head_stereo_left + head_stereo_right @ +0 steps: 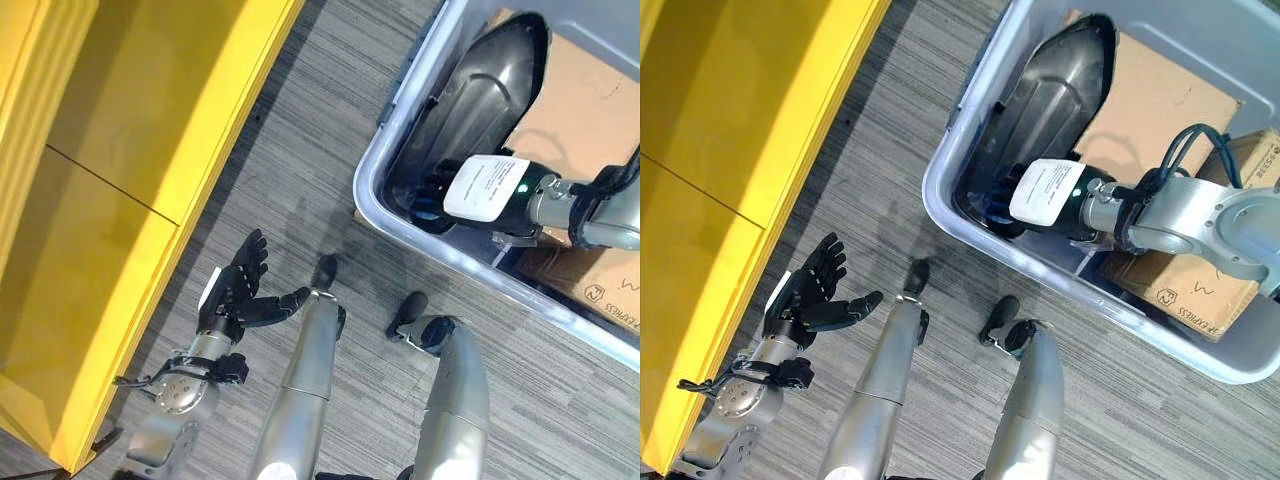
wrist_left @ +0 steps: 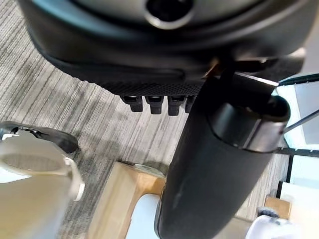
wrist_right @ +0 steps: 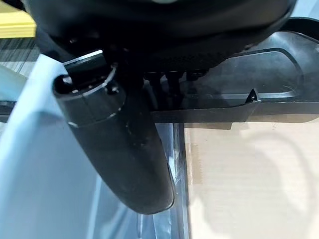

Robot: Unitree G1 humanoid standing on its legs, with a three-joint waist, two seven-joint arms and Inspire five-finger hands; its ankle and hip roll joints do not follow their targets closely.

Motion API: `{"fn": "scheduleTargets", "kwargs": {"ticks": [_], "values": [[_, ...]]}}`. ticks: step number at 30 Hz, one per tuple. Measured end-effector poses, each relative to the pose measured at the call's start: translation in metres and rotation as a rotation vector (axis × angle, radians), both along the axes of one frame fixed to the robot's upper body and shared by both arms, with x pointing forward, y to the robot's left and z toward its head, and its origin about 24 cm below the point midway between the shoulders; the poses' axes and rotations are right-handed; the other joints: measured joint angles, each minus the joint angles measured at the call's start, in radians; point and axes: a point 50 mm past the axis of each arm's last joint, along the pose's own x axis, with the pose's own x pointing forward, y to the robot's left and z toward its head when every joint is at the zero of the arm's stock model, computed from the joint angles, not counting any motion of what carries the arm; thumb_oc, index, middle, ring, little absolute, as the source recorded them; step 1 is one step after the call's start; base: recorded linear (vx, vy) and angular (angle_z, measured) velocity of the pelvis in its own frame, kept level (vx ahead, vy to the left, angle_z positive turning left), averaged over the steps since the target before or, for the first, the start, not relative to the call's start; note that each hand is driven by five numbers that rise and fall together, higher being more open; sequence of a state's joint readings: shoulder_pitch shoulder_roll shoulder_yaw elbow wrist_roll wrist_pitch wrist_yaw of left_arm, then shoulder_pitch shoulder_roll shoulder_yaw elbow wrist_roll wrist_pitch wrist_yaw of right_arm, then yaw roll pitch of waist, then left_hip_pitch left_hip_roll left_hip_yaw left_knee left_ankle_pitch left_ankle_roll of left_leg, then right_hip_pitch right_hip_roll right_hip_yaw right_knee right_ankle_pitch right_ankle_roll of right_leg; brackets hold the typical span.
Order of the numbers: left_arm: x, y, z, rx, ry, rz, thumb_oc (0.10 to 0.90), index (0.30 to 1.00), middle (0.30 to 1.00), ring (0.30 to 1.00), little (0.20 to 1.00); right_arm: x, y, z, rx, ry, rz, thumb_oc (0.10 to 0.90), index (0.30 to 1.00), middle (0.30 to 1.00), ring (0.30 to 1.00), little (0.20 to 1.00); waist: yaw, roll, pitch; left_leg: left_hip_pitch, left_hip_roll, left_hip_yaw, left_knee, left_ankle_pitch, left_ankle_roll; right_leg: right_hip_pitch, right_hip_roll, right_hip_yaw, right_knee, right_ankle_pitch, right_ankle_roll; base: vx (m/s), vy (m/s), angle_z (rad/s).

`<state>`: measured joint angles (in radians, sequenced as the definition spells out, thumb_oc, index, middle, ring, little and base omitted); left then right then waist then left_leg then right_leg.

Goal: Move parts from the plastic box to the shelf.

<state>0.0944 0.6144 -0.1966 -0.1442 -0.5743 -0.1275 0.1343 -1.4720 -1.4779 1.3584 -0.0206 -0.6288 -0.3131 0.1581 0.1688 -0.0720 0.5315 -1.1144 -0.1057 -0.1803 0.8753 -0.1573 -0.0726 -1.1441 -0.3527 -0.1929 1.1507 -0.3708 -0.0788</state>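
Over grey striped carpet [image 1: 300,130]: a pale plastic box [image 1: 970,225] at the right, a yellow shelf [image 1: 130,120] along the left.

Lying inside the plastic box, along its wall nearest the shelf: a long black moulded part [image 1: 1045,95], ribbed on its inner face, running from the box's near corner toward its far side. Beside the black part, toward the middle of the box, a sheet of brown cardboard [image 1: 1160,95] lining the bottom. Closer to the box's near wall, a cardboard carton [image 1: 1185,285] under the right forearm.

Reaching over the near wall into the box: the right hand [image 1: 1050,195], its back covered by a white label, set at the near end of the black part. In the right wrist view, dark fingers [image 3: 169,82] angled down against the black part's edge and the thumb [image 3: 124,144] extended along the box's wall beside the cardboard; hard to tell from these views whether the part is actually clasped or merely touched.

Hovering above the carpet between shelf and box, nearer the shelf's front edge: the left hand [image 1: 235,290], palm facing the box, fingers straight and spread, thumb stretched out toward the box, nothing in it. In the left wrist view, short fingertips [image 2: 154,103] in a row over the carpet.

Yellow shelf surfaces bare in the visible portion, with a seam crossing the board.
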Motion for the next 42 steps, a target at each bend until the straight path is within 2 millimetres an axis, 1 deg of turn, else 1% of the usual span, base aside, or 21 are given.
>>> {"fn": "scheduleTargets", "kwargs": {"ticks": [2,3,4,9,10,11,14,18,21,24,25,27,31,32,33,34,35,37,39,41,42], "values": [[0.000,0.000,0.003,-0.003,-0.016,0.008,0.900,1.000,1.000,1.000,1.000,-0.003,-0.002,0.009,0.001,-0.026,0.015,0.900,1.000,1.000,1.000,1.000,-0.001,-0.001,-0.001,-0.048,0.000,0.010,0.080,-0.030,0.002,-0.052,0.000,0.022,0.070,-0.026,0.006,0.02,-0.031,-0.08],[0.000,-0.001,0.006,-0.005,-0.026,0.009,0.900,1.000,1.000,1.000,1.000,-0.004,-0.002,0.012,0.010,-0.043,0.027,0.900,1.000,1.000,1.000,1.000,-0.002,0.000,-0.001,-0.083,0.000,0.011,0.144,-0.053,0.001,-0.078,-0.002,0.026,0.118,-0.043,-0.006,0.02,-0.012,-0.08],[0.000,-0.001,0.006,-0.005,-0.030,0.005,0.900,1.000,1.000,1.000,1.000,-0.005,-0.001,0.016,0.020,-0.062,0.043,0.900,1.000,1.000,1.000,1.000,-0.007,-0.002,-0.002,-0.110,0.001,0.009,0.174,-0.062,0.005,-0.105,-0.001,0.029,0.142,-0.049,-0.002,0.03,-0.009,-0.05],[-0.001,0.000,0.005,-0.005,-0.025,0.018,0.900,1.000,1.000,1.000,1.000,-0.003,-0.005,0.023,0.035,-0.111,0.054,0.900,1.000,1.000,1.000,1.000,-0.006,-0.004,-0.003,-0.149,0.007,0.016,0.200,-0.062,0.005,-0.147,0.001,0.038,0.162,-0.046,0.003,0.02,-0.004,-0.07],[-0.001,0.000,0.005,-0.005,-0.024,0.019,0.900,1.000,1.000,1.000,1.000,-0.003,-0.006,0.023,0.036,-0.113,0.052,0.588,0.564,0.564,0.564,0.564,-0.005,-0.004,-0.003,-0.149,0.008,0.018,0.200,-0.062,0.005,-0.148,0.000,0.038,0.162,-0.045,0.005,0.00,0.000,0.00],[-0.001,0.000,0.005,-0.006,-0.023,0.023,0.900,1.000,1.000,1.000,1.000,-0.003,-0.007,0.023,0.031,-0.115,0.048,0.400,0.300,0.300,0.300,0.300,-0.002,-0.004,-0.004,-0.149,0.011,0.022,0.198,-0.062,0.006,-0.148,-0.002,0.039,0.161,-0.044,0.006,0.00,0.000,0.00],[-0.001,0.000,0.005,-0.008,-0.022,0.027,0.900,1.000,1.000,1.000,1.000,-0.002,-0.007,0.024,0.027,-0.130,0.056,0.400,0.300,0.300,0.300,0.300,-0.001,-0.005,-0.008,-0.149,0.016,0.033,0.186,-0.058,0.011,-0.149,-0.005,0.042,0.154,-0.041,0.013,0.01,-0.006,0.07],[-0.001,-0.001,0.004,-0.012,-0.022,0.026,0.900,1.000,1.000,1.000,1.000,0.000,0.004,0.031,0.038,-0.158,0.096,0.400,0.300,0.300,0.300,0.300,0.002,-0.006,-0.015,-0.140,0.016,0.039,0.161,-0.051,0.023,-0.142,-0.006,0.044,0.130,-0.037,0.019,0.00,0.000,0.00],[-0.002,-0.002,0.003,-0.013,-0.019,0.023,0.900,1.000,1.000,1.000,1.000,0.002,0.002,0.027,0.028,-0.145,0.083,0.400,0.300,0.300,0.300,0.300,0.007,-0.013,-0.032,-0.129,0.016,0.049,0.135,-0.041,0.037,-0.129,-0.007,0.046,0.107,-0.030,0.023,0.00,0.009,0.08],[-0.002,-0.003,0.003,-0.014,-0.016,0.018,0.900,1.000,1.000,1.000,1.000,0.004,0.000,0.024,0.014,-0.141,0.076,0.400,0.300,0.300,0.300,0.300,0.008,-0.013,-0.032,-0.110,0.016,0.058,0.133,-0.041,0.037,-0.109,-0.013,0.050,0.107,-0.028,0.024,-0.01,0.021,0.05],[-0.002,-0.005,0.002,-0.016,-0.016,0.012,0.900,1.000,1.000,1.000,1.000,0.006,-0.002,0.022,0.014,-0.139,0.057,0.400,0.300,0.300,0.300,0.300,0.008,-0.014,-0.035,-0.085,0.016,0.065,0.114,-0.041,0.038,-0.085,-0.016,0.051,0.090,-0.027,0.029,0.00,0.000,0.00],[-0.002,-0.005,0.002,-0.017,-0.015,0.009,0.900,1.000,1.000,1.000,1.000,0.008,-0.005,0.019,0.014,-0.130,0.042,0.400,0.300,0.300,0.300,0.300,0.007,-0.014,-0.053,-0.077,0.017,0.070,0.106,-0.040,0.039,-0.076,-0.017,0.051,0.078,-0.018,0.023,0.00,0.018,-0.01],[0.001,-0.010,0.004,-0.024,-0.025,-0.006,0.900,1.000,1.000,1.000,1.000,0.010,-0.007,0.011,-0.001,-0.106,0.023,0.400,0.300,0.300,0.300,0.300,0.011,-0.014,-0.053,-0.031,0.017,0.081,0.077,-0.040,0.039,-0.027,-0.019,0.051,0.043,-0.013,0.030,0.00,0.047,-0.04],[0.002,-0.012,0.003,-0.024,-0.022,-0.015,0.900,1.000,1.000,1.000,1.000,0.013,-0.008,0.004,-0.015,-0.084,0.008,0.400,0.300,0.300,0.300,0.300,0.017,-0.014,-0.053,0.006,0.019,0.083,0.047,-0.036,0.039,0.009,-0.016,0.049,0.008,0.003,0.045,-0.01,0.040,-0.08],[0.002,-0.013,0.003,-0.025,-0.022,-0.020,0.900,1.000,1.000,1.000,1.000,0.016,-0.009,-0.001,-0.011,-0.071,-0.008,0.400,0.300,0.300,0.300,0.300,0.020,-0.014,-0.053,0.029,0.021,0.085,0.030,-0.032,0.040,0.033,-0.012,0.047,-0.016,0.009,0.045,-0.01,0.050,-0.12],[0.003,-0.014,0.002,-0.024,-0.020,-0.025,0.900,1.000,1.000,1.000,1.000,0.020,-0.011,-0.008,-0.007,-0.053,-0.024,0.400,0.300,0.300,0.300,0.300,0.025,-0.013,-0.053,0.054,0.024,0.087,0.009,-0.026,0.040,0.060,-0.009,0.046,-0.040,0.021,0.054,-0.01,0.047,-0.12],[0.003,-0.015,0.003,-0.025,-0.026,-0.027,0.900,1.000,1.000,1.000,1.000,0.020,-0.014,-0.015,-0.011,-0.030,-0.040,0.400,0.300,0.300,0.300,0.300,0.027,-0.012,-0.053,0.084,0.024,0.091,-0.019,-0.020,0.047,0.095,-0.006,0.043,-0.080,0.033,0.059,-0.01,0.058,-0.11],[0.006,-0.013,0.002,-0.021,-0.022,-0.021,0.900,1.000,1.000,1.000,1.000,0.021,-0.013,-0.022,-0.023,-0.005,-0.050,0.400,0.300,0.300,0.300,0.300,0.022,-0.009,-0.052,0.129,0.028,0.089,-0.076,0.000,0.054,0.150,-0.001,0.022,-0.150,0.060,0.063,-0.01,0.033,-0.08],[0.010,-0.011,-0.001,-0.014,-0.011,-0.012,0.900,1.000,1.000,1.000,1.000,0.020,-0.016,-0.031,-0.053,0.041,-0.069,0.400,0.300,0.300,0.300,0.300,0.022,-0.008,-0.051,0.208,0.035,0.086,-0.171,0.046,0.041,0.234,0.013,0.008,-0.250,0.107,0.096,0.00,0.013,-0.06],[0.009,-0.008,0.000,-0.012,-0.012,0.000,0.900,1.000,1.000,1.000,1.000,0.018,-0.017,-0.035,-0.062,0.059,-0.080,0.400,0.300,0.300,0.300,0.300,0.018,-0.008,-0.050,0.272,0.036,0.088,-0.219,0.055,0.048,0.305,0.019,-0.003,-0.312,0.126,0.102,0.00,0.011,-0.04],[0.010,-0.007,0.001,-0.012,-0.016,0.002,0.900,1.000,1.000,1.000,1.000,0.018,-0.018,-0.035,-0.062,0.058,-0.083,0.400,0.300,0.300,0.300,0.300,0.016,-0.008,-0.050,0.288,0.039,0.087,-0.235,0.059,0.051,0.324,0.023,-0.008,-0.332,0.132,0.104,0.00,-0.003,-0.11]]}}
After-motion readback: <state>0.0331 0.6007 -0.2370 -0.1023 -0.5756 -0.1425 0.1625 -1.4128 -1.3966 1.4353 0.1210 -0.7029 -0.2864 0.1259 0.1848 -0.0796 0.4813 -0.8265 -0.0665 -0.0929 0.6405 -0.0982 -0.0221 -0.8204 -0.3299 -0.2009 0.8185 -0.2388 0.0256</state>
